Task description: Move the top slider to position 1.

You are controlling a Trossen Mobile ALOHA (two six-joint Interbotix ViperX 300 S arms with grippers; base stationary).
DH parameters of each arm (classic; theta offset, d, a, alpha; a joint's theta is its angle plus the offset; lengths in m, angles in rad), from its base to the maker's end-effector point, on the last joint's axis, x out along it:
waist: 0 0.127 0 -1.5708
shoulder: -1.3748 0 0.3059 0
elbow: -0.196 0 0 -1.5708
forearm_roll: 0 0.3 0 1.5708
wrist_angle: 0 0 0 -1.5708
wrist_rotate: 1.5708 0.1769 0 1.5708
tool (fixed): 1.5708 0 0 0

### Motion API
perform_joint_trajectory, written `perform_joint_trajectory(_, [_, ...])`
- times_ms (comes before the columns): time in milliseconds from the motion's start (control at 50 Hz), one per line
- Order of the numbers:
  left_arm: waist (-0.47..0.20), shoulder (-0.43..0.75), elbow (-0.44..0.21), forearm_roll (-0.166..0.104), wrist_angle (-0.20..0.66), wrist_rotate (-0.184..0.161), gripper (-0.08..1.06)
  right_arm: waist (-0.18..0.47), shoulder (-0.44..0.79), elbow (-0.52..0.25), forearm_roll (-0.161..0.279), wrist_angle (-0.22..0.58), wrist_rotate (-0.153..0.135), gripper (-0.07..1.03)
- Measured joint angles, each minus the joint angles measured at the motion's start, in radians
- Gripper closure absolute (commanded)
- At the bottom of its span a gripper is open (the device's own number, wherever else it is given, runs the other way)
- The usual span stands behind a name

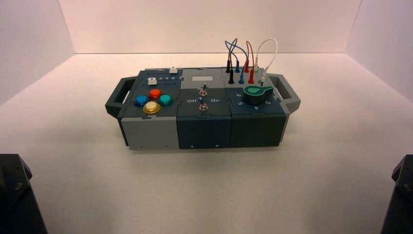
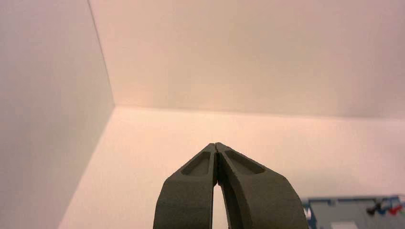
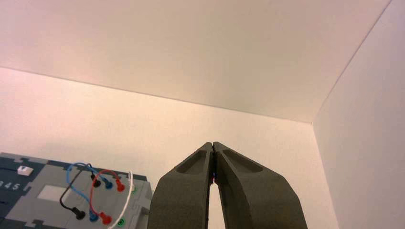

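White top slider (image 1: 173, 70) sits in far slot of box's left panel, well right of twin slider (image 1: 152, 81) in nearer slot; low-number end not reached, task not started. Left gripper (image 2: 216, 146) held high at near left, tips pressed together, empty, well apart from box (image 1: 199, 131). Right gripper (image 3: 212, 145) parked near right, likewise closed, empty.
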Motion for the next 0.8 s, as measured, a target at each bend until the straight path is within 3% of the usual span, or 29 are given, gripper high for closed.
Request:
perform_joint_trajectory(360, [-0.06,0.121,-0.074,0.0,0.21,0.003,1.01,0.028,0.025,-0.009,0.002,0.089,0.0,0.99])
perform_joint_trajectory(640, [-0.124,0.127,-0.095,0.0,0.357,0.008,1.01,0.146,0.118,-0.044,0.003,0.158,0.0,0.99])
perform_joint_trajectory(800, [-0.138,0.126,-0.095,0.0,0.382,0.006,1.01,0.201,0.164,-0.066,0.003,0.196,0.0,0.99])
